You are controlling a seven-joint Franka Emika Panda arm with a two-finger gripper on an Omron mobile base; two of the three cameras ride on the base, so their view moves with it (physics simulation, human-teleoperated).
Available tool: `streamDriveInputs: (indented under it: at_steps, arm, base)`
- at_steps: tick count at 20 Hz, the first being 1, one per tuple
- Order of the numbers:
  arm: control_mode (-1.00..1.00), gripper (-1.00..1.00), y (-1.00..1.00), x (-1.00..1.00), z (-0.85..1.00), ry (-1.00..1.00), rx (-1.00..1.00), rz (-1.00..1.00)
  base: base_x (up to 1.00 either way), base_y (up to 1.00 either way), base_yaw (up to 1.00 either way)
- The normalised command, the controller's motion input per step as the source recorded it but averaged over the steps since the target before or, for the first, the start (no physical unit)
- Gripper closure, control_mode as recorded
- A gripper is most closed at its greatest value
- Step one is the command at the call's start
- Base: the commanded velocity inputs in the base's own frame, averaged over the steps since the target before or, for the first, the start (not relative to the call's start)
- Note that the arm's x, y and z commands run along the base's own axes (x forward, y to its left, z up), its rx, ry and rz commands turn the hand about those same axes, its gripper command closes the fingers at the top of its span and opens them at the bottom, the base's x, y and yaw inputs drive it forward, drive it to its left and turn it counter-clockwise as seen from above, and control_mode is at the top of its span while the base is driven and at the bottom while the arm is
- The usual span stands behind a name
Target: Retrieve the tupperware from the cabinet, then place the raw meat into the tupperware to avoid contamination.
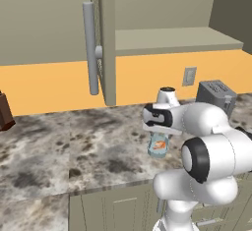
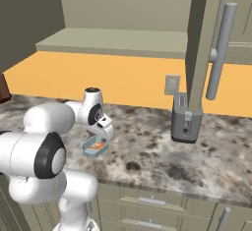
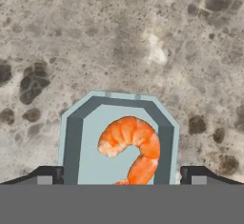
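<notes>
The tupperware sits on the speckled stone table, near its front edge, left of the grey toaster. The raw meat lies inside it, a curled shrimp whose arched back points away from the hand camera and whose tail runs down toward the claw. The claw hangs directly over the container with its fingertips spread wide, one past each side wall, gripping nothing. Behind, the cabinet stands with its door swung open.
</notes>
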Motion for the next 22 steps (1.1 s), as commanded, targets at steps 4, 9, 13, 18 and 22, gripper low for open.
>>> streamDriveInputs:
  at_steps: [4,9,13,18,22]
  arm:
    - [-1.0,-1.0,0.0,-0.02,0.33,0.06,-0.02,0.0]
    - [-1.0,-1.0,-0.06,-0.28,0.16,0.01,0.0,-0.03]
    - [-1.0,-1.0,-0.15,-0.46,0.21,0.0,0.0,-0.03]
    - [-1.0,-1.0,-0.19,-0.57,0.24,-0.04,0.0,-0.03]
    - [-1.0,-1.0,-0.23,-0.76,0.24,-0.14,0.01,-0.03]
  base:
    - [0.0,0.0,0.0]
    - [0.0,0.0,0.0]
    - [0.0,0.0,0.0]
    - [0.0,0.0,0.0]
    - [0.0,0.0,0.0]
